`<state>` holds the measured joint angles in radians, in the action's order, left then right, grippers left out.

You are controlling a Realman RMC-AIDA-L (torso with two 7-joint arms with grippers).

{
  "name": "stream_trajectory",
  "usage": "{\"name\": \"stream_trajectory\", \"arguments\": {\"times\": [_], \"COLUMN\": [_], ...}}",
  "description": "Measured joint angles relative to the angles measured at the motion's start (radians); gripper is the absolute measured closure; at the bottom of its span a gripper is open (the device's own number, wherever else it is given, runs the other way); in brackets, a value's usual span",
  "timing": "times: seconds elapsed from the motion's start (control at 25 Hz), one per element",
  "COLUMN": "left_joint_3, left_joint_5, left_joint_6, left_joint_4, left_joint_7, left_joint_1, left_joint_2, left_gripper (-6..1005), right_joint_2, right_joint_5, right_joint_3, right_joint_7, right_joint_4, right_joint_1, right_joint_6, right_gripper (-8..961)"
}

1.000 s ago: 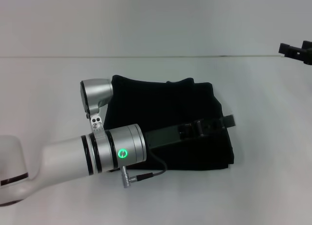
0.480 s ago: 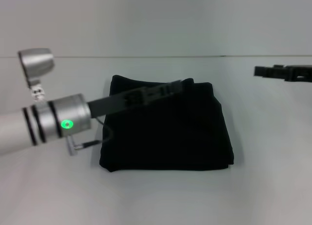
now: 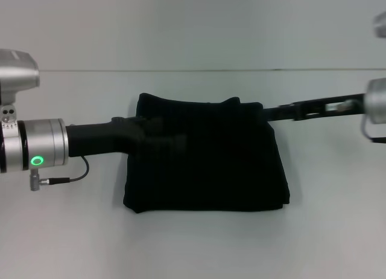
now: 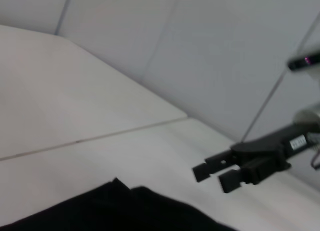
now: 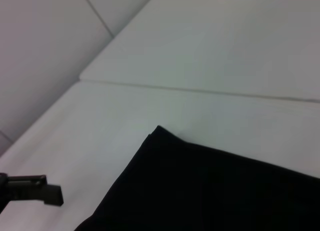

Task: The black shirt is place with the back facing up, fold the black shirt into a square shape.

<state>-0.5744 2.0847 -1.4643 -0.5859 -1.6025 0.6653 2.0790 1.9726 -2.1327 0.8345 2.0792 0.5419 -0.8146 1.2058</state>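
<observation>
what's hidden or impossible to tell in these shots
- Left gripper, head view: its black fingers merge with the black shirt, so open or shut is unreadable.
- Shirt lettering: no view shows any.
- Shirt in both wrist views: cut off by the frame edge.
- Right gripper, left wrist view: its two fingers show apart; the arm behind is blurred and cut off.

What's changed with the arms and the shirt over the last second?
The left gripper swung from the shirt's right side back to its left edge. The right gripper came in from the far right to the shirt's right edge. The shirt stayed folded in place on the table.
</observation>
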Motion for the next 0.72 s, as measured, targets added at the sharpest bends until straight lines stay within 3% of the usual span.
{"name": "stream_trajectory", "arguments": {"times": [0.08, 0.44, 0.72], "left_joint_3": [-0.024, -0.054, -0.051], "left_joint_5": [0.012, 0.042, 0.042], "left_joint_6": [-0.007, -0.004, 0.003], "left_joint_4": [-0.023, -0.04, -0.042], "left_joint_7": [0.024, 0.066, 0.069], "left_joint_1": [-0.006, 0.002, 0.003], "left_joint_2": [0.003, 0.002, -0.002], "left_gripper": [47, 47, 48], "right_joint_2": [0.022, 0.088, 0.107], "right_joint_5": [-0.01, -0.025, -0.011], "right_joint_3": [0.025, 0.1, 0.098], "right_joint_7": [0.016, 0.021, 0.008], "right_joint_4": [-0.006, -0.079, -0.075], "right_joint_1": [-0.022, -0.087, -0.072], "right_joint_6": [-0.037, -0.204, -0.253], "right_gripper": [71, 236, 396]}}
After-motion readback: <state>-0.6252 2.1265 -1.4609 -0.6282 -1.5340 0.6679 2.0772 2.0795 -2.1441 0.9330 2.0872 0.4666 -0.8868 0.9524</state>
